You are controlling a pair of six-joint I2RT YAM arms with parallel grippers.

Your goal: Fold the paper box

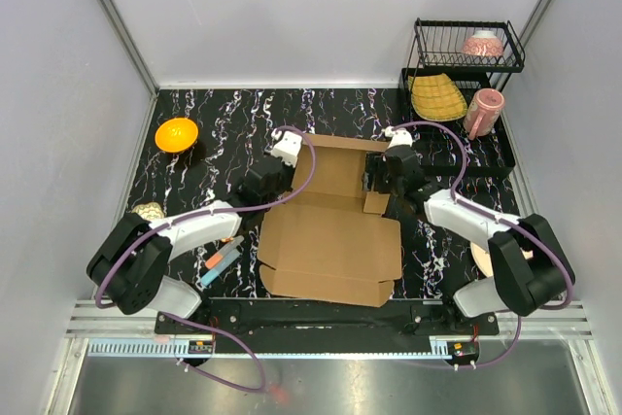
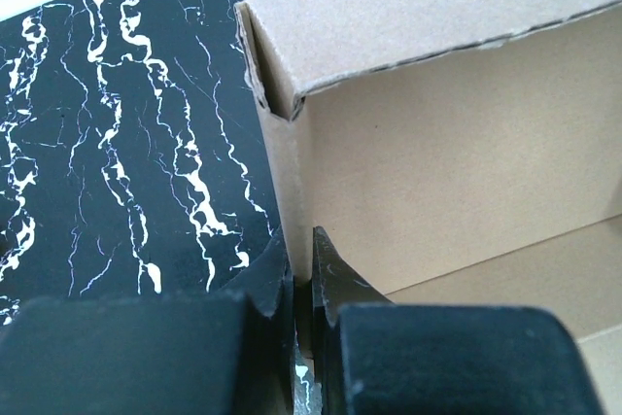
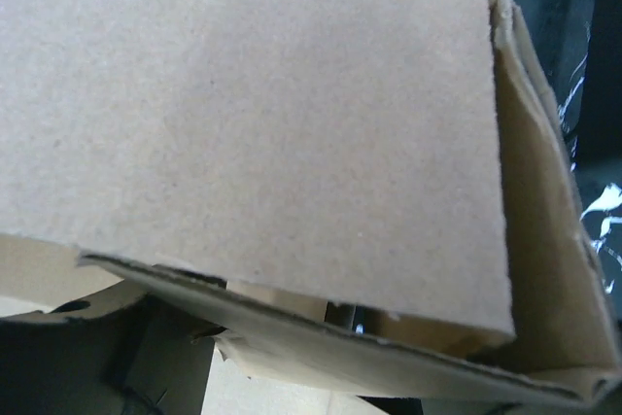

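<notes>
Two robot arms worked at a plain brown corrugated cardboard mailer box (image 1: 330,240), which lay at the middle of a black, white-veined marble tabletop (image 1: 219,123) between them. The box's near panels lay flat towards the arm bases, while its far section had walls raised upright around a shallow tray. The left gripper (image 2: 301,271) was closed tightly on the tray's left side wall, with the thin cardboard edge pinched between its two dark fingers (image 2: 335,284) just short of the far-left corner. The right gripper (image 1: 377,180) stood against the tray's right side wall, beside a small raised tab. Cardboard filled the right wrist view, but the jaws were well open and held nothing. A round orange bowl (image 1: 176,134) sat near the far-left corner of the table. A black wire rack (image 1: 468,57) stood at the far right, holding a pink patterned bowl (image 1: 483,44), a yellow woven dish (image 1: 437,96) and a pink cup (image 1: 483,111). Two pens, orange and blue (image 1: 222,260), lay just left of the box.
</notes>
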